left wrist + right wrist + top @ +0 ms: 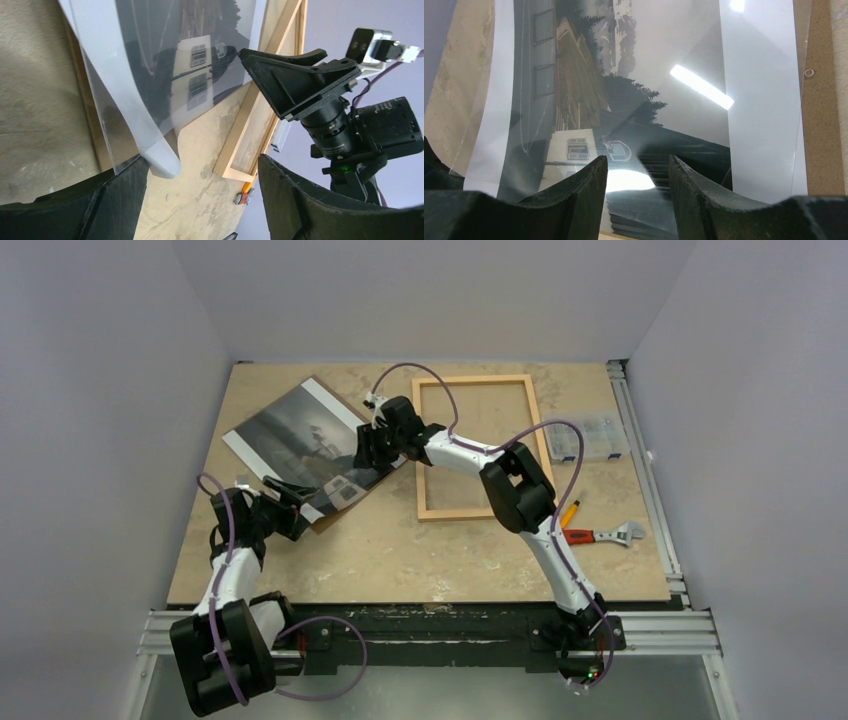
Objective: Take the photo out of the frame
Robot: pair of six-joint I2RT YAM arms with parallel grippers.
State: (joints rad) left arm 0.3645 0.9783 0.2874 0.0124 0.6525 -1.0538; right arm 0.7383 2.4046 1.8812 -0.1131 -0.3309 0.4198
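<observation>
Table point(400, 550); board point(819, 125) under photo point(649, 100), right-wrist view

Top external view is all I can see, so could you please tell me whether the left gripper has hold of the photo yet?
Observer: No. In the left wrist view the left gripper stands wide open, and a curled white corner of the photo sits beside one finger, unpinched.
Operator: Thank you. Is the other arm clamped on it?
Observer: Its wrist view shows the right gripper open, fingers apart over the print.
Operator: Is anything lying on the print?
Observer: Yes, a clear sheet seems to cover it, overhanging onto the brown backing board.
</observation>
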